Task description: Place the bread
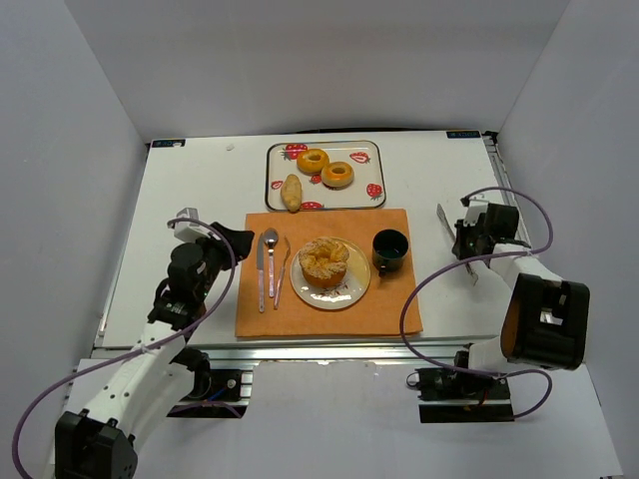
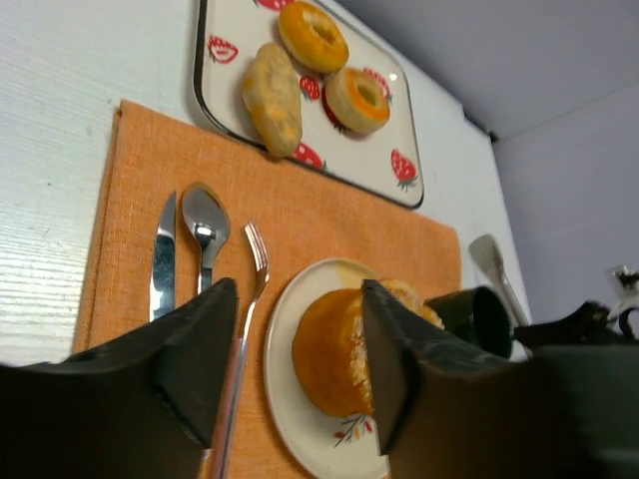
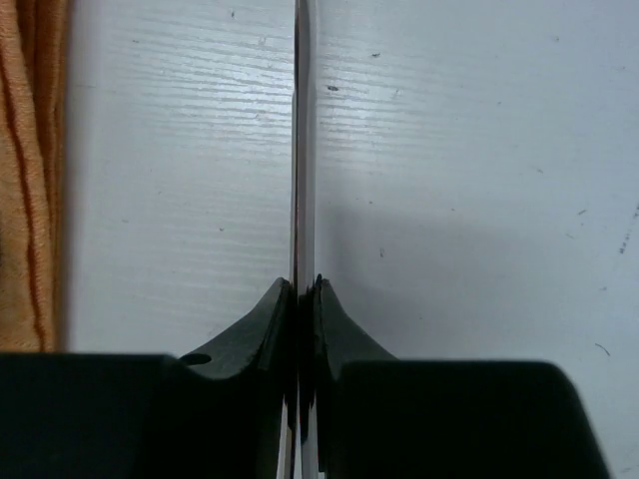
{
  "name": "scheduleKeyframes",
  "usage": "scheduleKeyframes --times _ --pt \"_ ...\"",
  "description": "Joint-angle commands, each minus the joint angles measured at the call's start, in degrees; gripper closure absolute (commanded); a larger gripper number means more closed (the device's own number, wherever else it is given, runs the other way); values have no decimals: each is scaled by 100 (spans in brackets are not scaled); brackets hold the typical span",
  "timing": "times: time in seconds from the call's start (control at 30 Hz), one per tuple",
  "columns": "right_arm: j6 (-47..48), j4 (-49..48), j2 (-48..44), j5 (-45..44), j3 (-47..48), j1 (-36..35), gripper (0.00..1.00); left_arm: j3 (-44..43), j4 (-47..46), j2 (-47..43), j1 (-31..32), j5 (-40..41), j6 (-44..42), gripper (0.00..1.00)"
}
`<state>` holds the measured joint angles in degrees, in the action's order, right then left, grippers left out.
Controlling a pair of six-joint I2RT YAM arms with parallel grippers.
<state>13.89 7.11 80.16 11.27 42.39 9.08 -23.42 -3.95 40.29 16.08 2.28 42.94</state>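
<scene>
The bread [image 1: 323, 261] sits on the small plate [image 1: 356, 287] in the middle of the orange placemat [image 1: 389, 309], so the placing looks done or all but done. Nothing grips it. The left gripper [image 2: 298, 291] has its jaws spread wide and empty; the bread lies just ahead of the tips, toward the right finger's side, apart from both fingers. Ahead of the left finger lie 1 knife [image 2: 163, 259], 1 spoon [image 2: 205, 225] and 1 fork [image 2: 250, 269]. A dark cup [image 2: 479, 314] stands beyond the right finger. Farther ahead, the tray [image 1: 324, 146] holds 2 donut rings [image 2: 337, 55] and 1 roll [image 2: 272, 98]. The right gripper [image 3: 305, 284] has its jaws pinched on a thin metal utensil [image 3: 302, 150], which runs straight ahead of the tips over the bare table [image 3: 479, 200], well apart from the bread. What seems left, at most, is for the left arm to pull clear
</scene>
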Motion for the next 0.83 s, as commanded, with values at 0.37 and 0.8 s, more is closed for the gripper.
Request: scheduleKeyframes --times 0.37,0.8 --pt "737 -730 607 191 -39 234 19 -523 183 927 1396 447 -373 26" --pt "404 502 -184 885 2167 94 11 -1594 649 2726 2373 984 -918 20"
